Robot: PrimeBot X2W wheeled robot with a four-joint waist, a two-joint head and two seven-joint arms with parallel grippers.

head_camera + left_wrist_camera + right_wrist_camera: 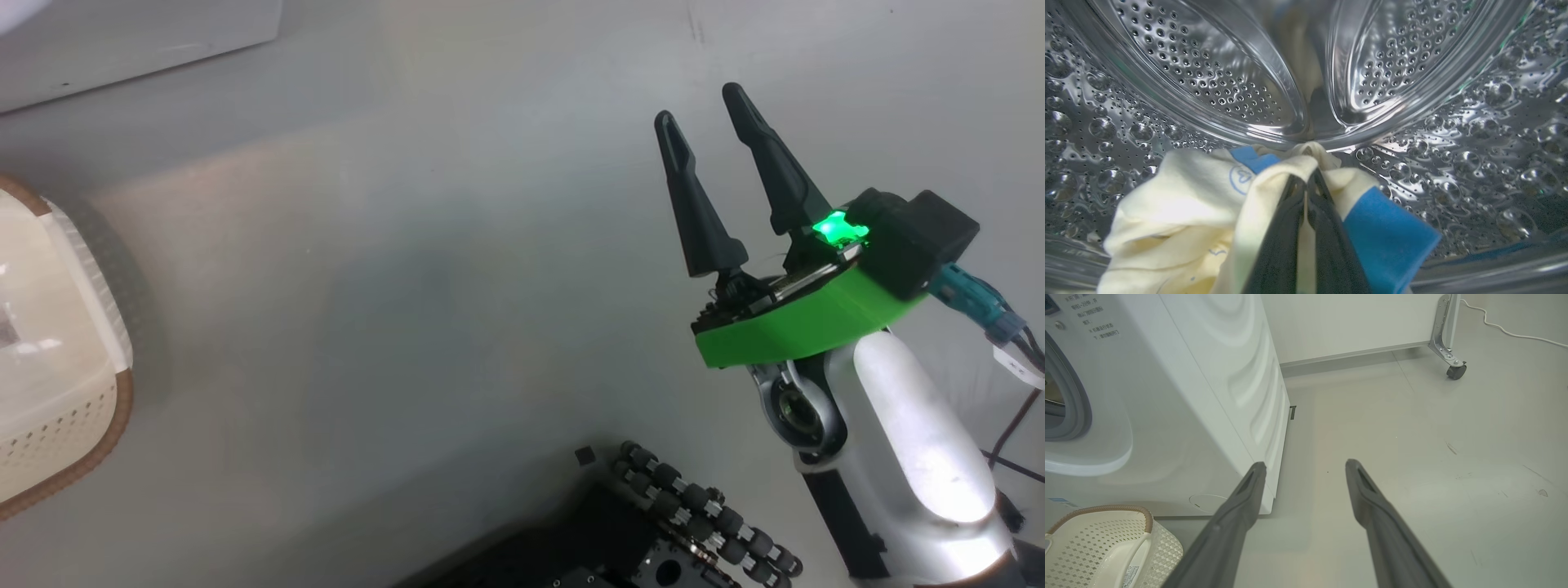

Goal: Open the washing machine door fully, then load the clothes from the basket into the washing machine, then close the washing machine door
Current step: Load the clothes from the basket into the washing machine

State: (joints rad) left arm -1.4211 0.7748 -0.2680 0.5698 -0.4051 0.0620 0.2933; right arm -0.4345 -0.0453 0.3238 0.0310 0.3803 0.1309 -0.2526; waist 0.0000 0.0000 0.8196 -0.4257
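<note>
Left wrist view: left gripper (1307,178) pinches clothes (1180,204) trailing along it; right gripper (1305,464) spread.

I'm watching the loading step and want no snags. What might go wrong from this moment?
1. The left gripper is shut on the clothes inside the drum. If the fabric clings when it opens, pulling out may drag them back out.
2. The right gripper hangs open well off to the side of the washing machine and the basket. A body turn might knock either.
</note>
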